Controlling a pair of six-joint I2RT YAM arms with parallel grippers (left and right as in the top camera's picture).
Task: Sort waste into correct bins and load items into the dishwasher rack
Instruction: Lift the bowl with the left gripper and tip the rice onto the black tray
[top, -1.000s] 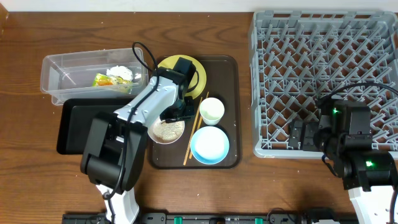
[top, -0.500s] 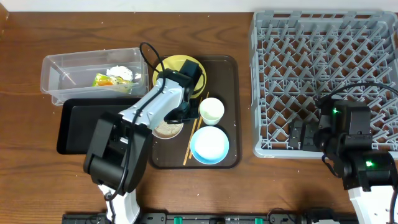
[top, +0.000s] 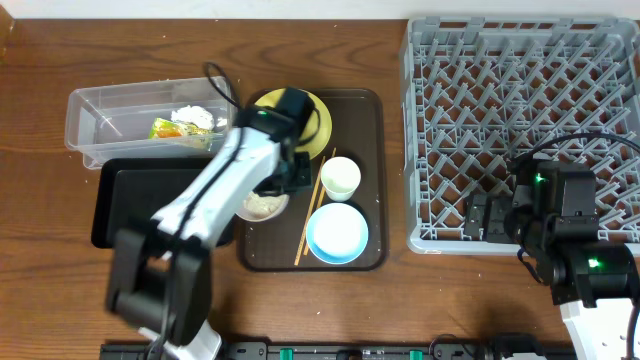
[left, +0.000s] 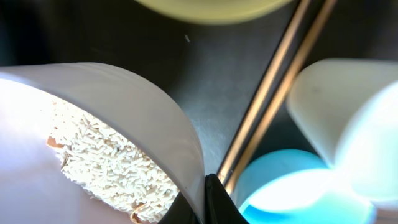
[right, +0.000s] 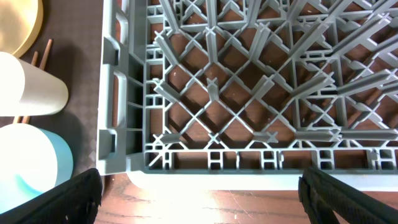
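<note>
White bowl (left: 134, 109) of grainy rice (left: 106, 168), rim pinched in left pincer (left: 202, 202); right pincer (right: 199, 196) agape.

Reaches with the left arm (top: 215, 185) diagonally up and to the right from the near edge of the desk (top: 60, 50), with the lower links blurred and the upper link sharp. Folds at the wrist, so that the left tool (top: 283, 185) points straight down. Pinches with the dark fingers (left: 214, 202) drawn tight together on the rim of the white bowl (left: 149, 118). Sits with the right arm (top: 570, 250) folded low at the near right corner, green lights lit on two links. Aims the right tool (right: 199, 193) leftward, with its fingers (right: 68, 199) spread wide, one at each lower corner of the wrist view.
</note>
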